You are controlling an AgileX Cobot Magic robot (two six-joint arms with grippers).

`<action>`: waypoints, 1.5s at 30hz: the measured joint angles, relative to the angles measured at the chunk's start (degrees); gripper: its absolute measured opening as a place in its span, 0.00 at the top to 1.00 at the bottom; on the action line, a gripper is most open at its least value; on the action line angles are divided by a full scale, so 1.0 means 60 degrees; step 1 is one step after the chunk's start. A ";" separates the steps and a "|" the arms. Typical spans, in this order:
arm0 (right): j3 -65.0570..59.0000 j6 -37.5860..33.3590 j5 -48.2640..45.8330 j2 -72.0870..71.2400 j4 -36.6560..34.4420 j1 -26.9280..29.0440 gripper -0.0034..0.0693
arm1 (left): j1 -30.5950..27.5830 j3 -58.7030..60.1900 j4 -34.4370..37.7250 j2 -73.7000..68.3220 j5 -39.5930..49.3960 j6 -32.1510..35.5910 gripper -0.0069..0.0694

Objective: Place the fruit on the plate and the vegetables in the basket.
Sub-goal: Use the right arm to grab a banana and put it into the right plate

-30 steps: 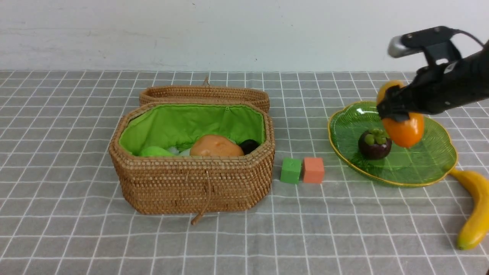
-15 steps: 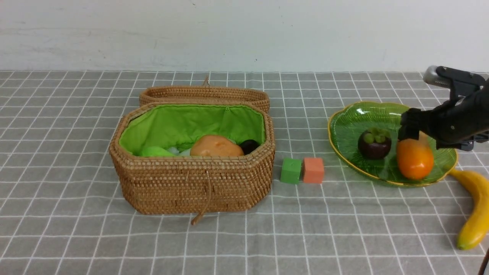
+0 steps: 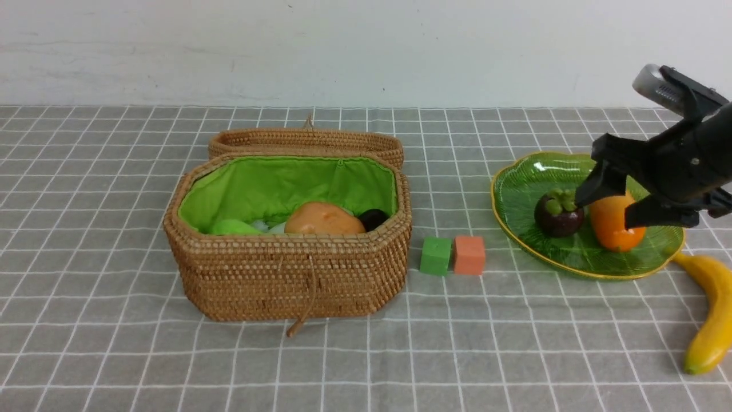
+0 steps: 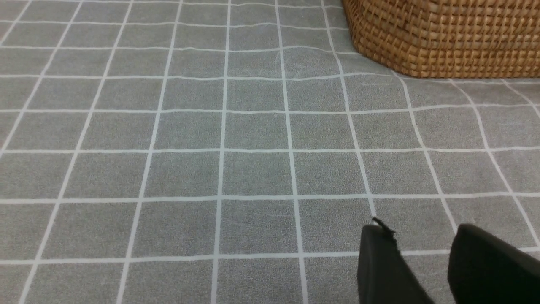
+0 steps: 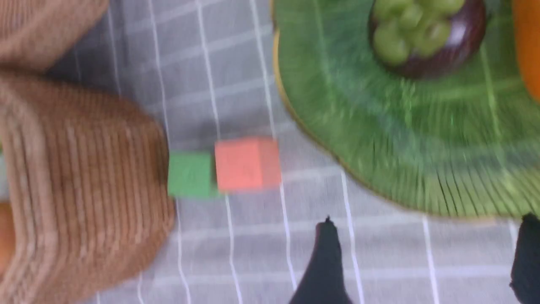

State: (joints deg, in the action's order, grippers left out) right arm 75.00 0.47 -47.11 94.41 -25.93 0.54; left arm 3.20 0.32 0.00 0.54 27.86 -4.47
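The orange-yellow mango [image 3: 616, 237] lies on the green leaf-shaped plate [image 3: 532, 169] beside the purple mangosteen [image 3: 557, 216]. My right gripper [image 3: 603, 212] is open and empty, above and in front of the mango. In the right wrist view the gripper [image 5: 426, 230] is wide open over the cloth by the plate [image 5: 379, 139], with the mangosteen [image 5: 426, 38] and an edge of the mango [image 5: 529, 50] showing. The banana [image 3: 712, 309] lies on the cloth right of the plate. The basket [image 3: 286, 274] holds the potato [image 3: 323, 220], a green vegetable [image 3: 231, 228] and a dark eggplant tip [image 3: 373, 218]. My left gripper [image 4: 417, 236] is open over bare cloth.
A green cube [image 3: 436, 256] and an orange cube [image 3: 469, 254] sit between basket and plate. The woven lid [image 3: 306, 140] lies behind the basket. The basket's corner shows in the left wrist view [image 4: 443, 38]. A white wall runs behind the table.
My right gripper brought the mango down onto the plate, let it go and opened, then shifted slightly. The mango now rests beside the mangosteen.
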 joint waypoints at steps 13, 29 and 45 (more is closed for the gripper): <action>-0.1513 0.1549 -0.0401 -0.1700 0.2736 0.0000 0.21 | 0.0000 0.0000 0.0000 0.0000 0.0000 0.0000 0.60; -0.1513 0.1600 -0.0184 -0.0995 0.1822 0.2668 0.21 | 0.0000 0.0000 0.0000 0.0000 0.0000 0.0000 0.60; -0.1513 0.1987 0.1154 0.0461 0.2878 0.2481 0.21 | 0.0000 0.0000 0.0000 0.0000 0.0000 0.0000 0.60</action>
State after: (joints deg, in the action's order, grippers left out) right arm 65.92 12.39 -40.19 97.18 -8.66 15.42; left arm 3.20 0.32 0.00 0.54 27.86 -4.47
